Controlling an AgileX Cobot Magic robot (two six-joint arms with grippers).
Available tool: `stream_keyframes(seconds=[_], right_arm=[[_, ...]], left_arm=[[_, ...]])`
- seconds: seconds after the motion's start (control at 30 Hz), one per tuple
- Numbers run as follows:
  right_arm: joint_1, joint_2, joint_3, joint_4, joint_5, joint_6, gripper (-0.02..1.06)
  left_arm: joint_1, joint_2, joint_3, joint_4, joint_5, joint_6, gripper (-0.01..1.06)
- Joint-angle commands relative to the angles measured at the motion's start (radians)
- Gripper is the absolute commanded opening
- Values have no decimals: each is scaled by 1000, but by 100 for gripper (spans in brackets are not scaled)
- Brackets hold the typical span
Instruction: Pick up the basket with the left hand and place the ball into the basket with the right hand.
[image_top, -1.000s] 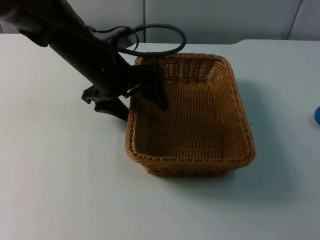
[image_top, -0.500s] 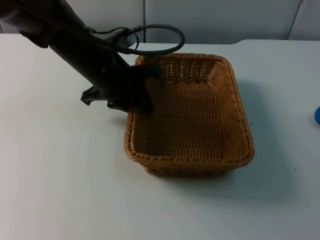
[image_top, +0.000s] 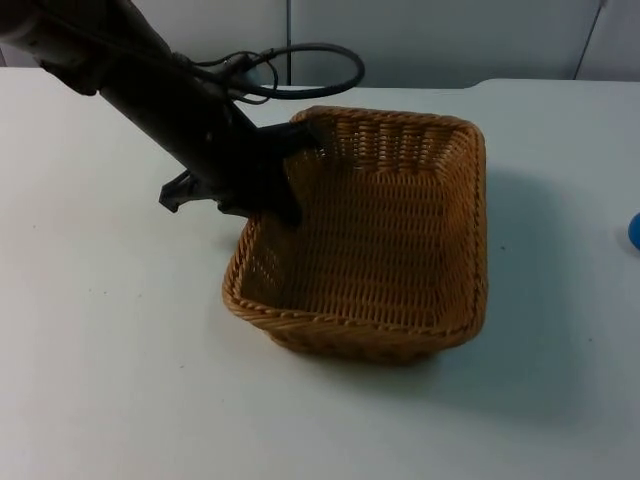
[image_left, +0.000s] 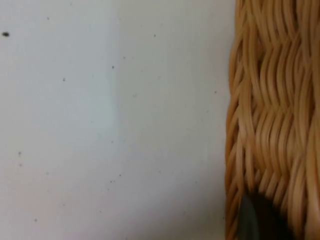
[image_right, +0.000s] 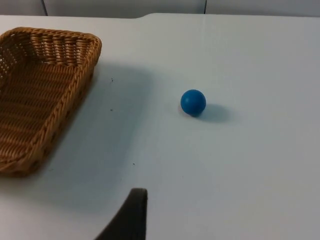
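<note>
The left gripper (image_top: 285, 185) is clamped on the left wall of the wicker basket (image_top: 400, 230), one finger inside and one outside. The basket rests on the white table (image_top: 120, 380). The blue ball (image_right: 193, 102) rests on the table well apart from the basket, to its right, with open table surface between them. The right gripper (image_right: 131, 215) hangs over the table near the ball; its finger spacing cannot be determined.
</note>
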Motion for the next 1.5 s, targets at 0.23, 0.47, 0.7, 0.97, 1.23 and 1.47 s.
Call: stream_keyframes(seconds=[0.23, 0.47, 0.7, 0.97, 1.23, 1.47], right_arm=[[-8, -3, 8, -7, -10, 0, 104], [-8, -3, 8, -7, -10, 0, 104], [-8, -3, 8, -7, -10, 0, 104], [-8, -3, 8, -7, -10, 0, 104], [-8, -3, 8, -7, -10, -2, 104], [-8, -3, 8, -7, -10, -2, 104]], left_arm=[[-8, -31, 0, 4, -22, -84, 0], [-8, -88, 2, 64, -10, -147, 0], [11, -209, 127, 112, -55, -238, 0], [41, -361, 348, -10, -99, -101, 0], [74, -522, 605, -205, -130, 59, 0], [141, -651, 797, -244, -158, 111, 0]])
